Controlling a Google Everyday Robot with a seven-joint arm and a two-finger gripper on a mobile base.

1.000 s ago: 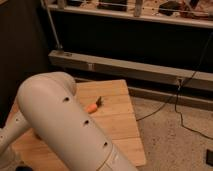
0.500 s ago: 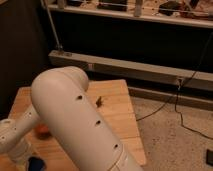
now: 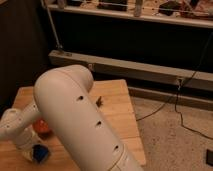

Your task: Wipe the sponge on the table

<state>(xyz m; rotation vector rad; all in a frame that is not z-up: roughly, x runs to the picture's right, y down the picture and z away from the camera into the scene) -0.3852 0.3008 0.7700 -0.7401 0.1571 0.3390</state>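
Hand point(image 3: 27, 148), grip unclear, holds the sponge point(image 3: 41, 153) on the table point(image 3: 118, 106); sponge's axis unclear.

Warm, dim indoor light falls from above onto the table point(image 3: 119, 111), leaving its far right corner pale while the rack point(image 3: 135, 14) behind it sinks into near black. The big white arm point(image 3: 75, 117), close to the camera, catches the most light. It shades the table's front left corner, where the gripper point(image 3: 27, 147) sits in murk holding the sponge point(image 3: 40, 153).
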